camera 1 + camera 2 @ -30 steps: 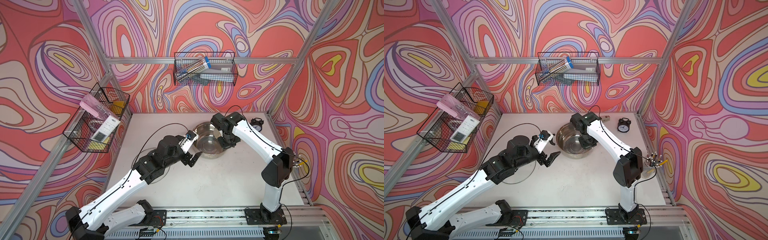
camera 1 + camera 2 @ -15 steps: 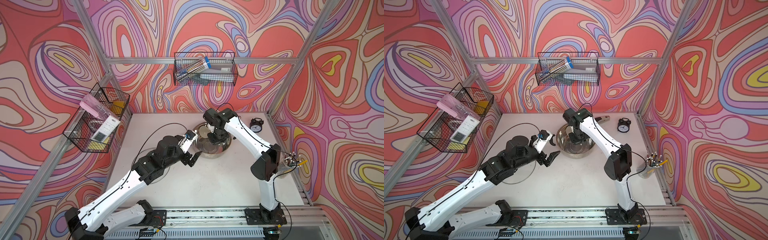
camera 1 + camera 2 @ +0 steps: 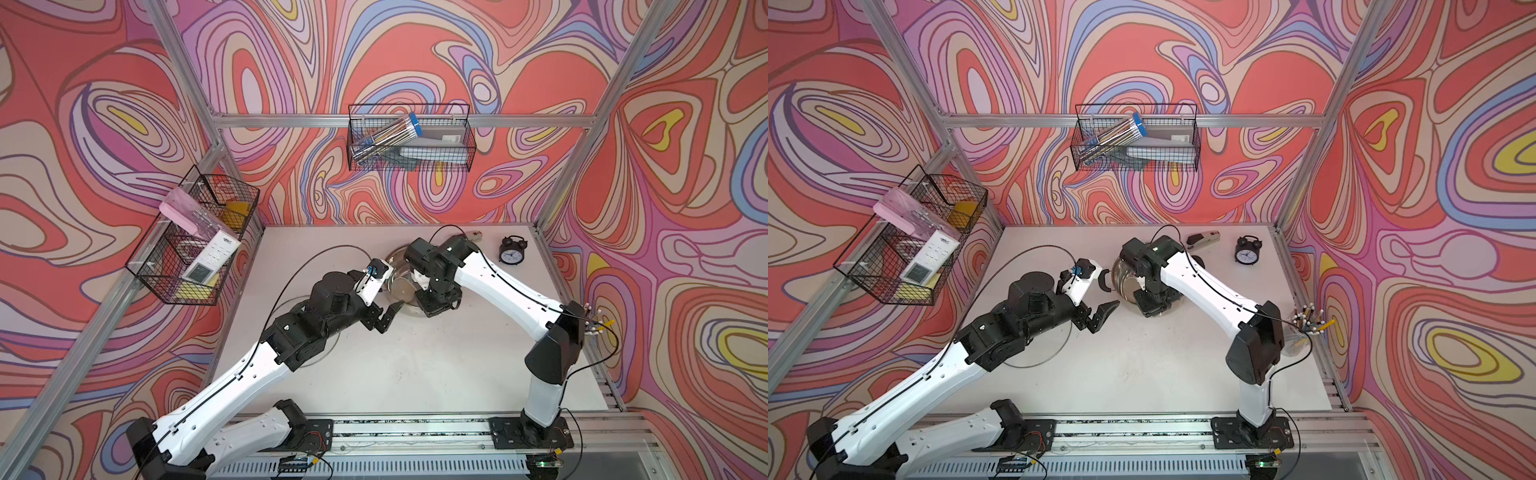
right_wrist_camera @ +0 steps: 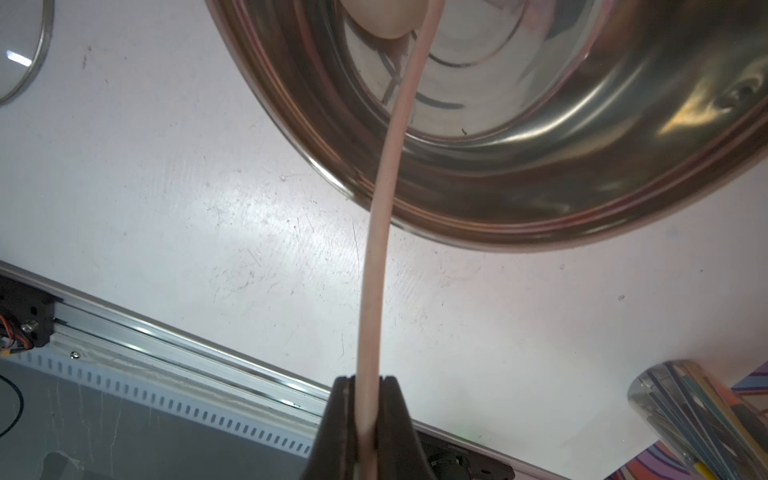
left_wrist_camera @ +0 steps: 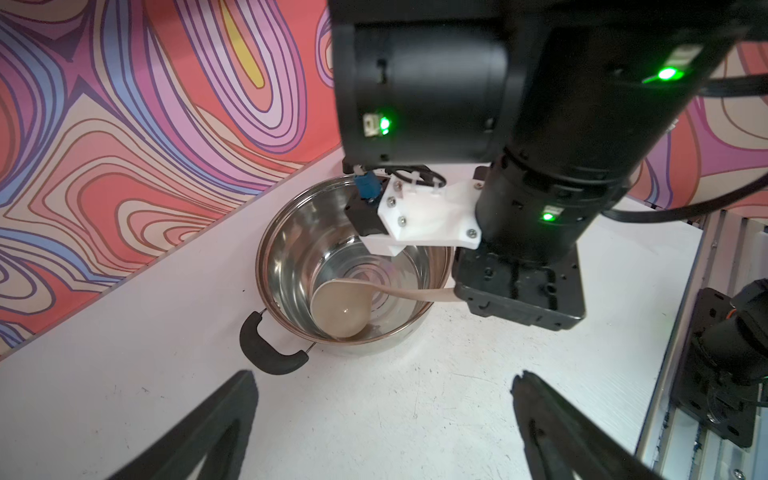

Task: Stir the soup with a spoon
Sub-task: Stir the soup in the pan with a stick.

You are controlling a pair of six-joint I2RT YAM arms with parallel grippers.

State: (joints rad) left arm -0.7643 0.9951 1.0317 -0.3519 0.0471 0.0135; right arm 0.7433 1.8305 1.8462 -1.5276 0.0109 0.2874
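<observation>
Right gripper (image 4: 368,380) clamped on ladle (image 5: 340,311) handle; ladle bowl sits inside pot (image 5: 291,232), at table's (image 3: 415,374) 12 o'clock. Left gripper (image 3: 388,318) wide open, empty, at pot's 7 o'clock in a top view.

The pot (image 5: 286,249) gleams mirror-glossy steel, the ladle (image 5: 338,309) is smooth matt plastic (table (image 5: 124,332): scuffed, matt).

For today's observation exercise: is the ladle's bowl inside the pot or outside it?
Inside. The ladle has its bowl low within the pot, and its handle crosses the rim.
</observation>
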